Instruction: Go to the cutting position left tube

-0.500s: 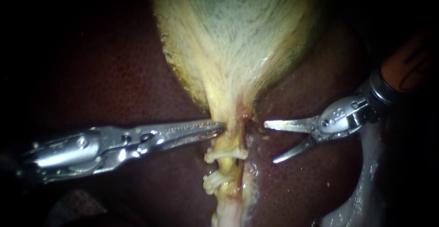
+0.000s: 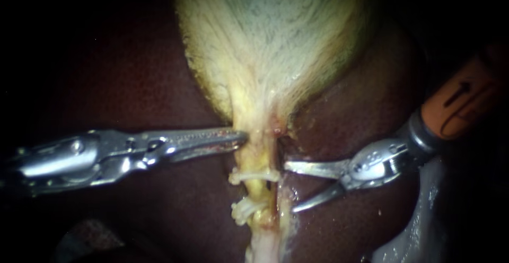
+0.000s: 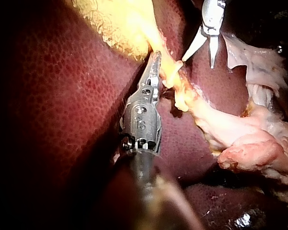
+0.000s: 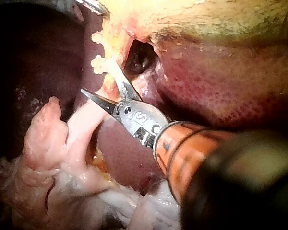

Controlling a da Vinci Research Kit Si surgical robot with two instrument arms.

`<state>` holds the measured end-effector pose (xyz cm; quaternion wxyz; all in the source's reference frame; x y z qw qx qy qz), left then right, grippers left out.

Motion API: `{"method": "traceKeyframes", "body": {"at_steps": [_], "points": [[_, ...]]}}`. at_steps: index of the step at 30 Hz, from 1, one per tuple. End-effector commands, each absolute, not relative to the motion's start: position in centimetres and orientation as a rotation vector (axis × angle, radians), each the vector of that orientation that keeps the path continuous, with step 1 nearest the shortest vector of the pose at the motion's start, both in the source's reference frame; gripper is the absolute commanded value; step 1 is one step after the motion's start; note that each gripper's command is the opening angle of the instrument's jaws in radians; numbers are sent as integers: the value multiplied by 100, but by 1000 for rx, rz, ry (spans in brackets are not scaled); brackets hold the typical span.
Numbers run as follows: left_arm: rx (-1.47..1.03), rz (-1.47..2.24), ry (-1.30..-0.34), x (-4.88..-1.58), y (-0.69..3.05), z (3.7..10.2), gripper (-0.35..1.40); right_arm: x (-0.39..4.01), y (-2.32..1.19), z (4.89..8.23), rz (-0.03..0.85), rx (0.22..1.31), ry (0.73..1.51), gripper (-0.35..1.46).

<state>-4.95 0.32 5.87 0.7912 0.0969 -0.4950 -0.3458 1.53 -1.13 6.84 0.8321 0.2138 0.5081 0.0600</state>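
Right instrument (image 2: 290, 187) moved in, beside tube (image 2: 258, 189)

Left of the tube (image 2: 258, 190): left instrument (image 2: 241, 136) lay across the liver (image 2: 159, 210), its tip against the tube just above the upper clip (image 2: 253, 176), so that side was closed. A short bare stretch of tube showed between the upper and lower clip (image 2: 245, 209). Right side: the right instrument (image 2: 290, 186) stood just beside that stretch, jaws apart. Liver below it bare. A pale tissue flap (image 2: 419, 215) bounded the far right.
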Motion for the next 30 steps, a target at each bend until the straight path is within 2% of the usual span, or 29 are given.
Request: {"method": "traceKeyframes", "body": {"at_steps": [1, 6, 14, 23, 30], "points": [[209, -745, -1065, -495, 31, 585, -5, 156, -117, 690, 129, 462, 1078, 140], [210, -747, -1068, -493, 30, 575, -5, 163, -127, 710, 117, 485, 1054, 138], [209, -750, -1073, -492, 27, 562, -5, 156, -129, 739, 90, 482, 972, 135], [207, -753, -1074, -493, 20, 549, -5, 141, -114, 740, 107, 453, 949, 131], [203, -754, -1076, -497, 16, 545, -5, 156, -117, 741, 105, 466, 957, 133]]}}
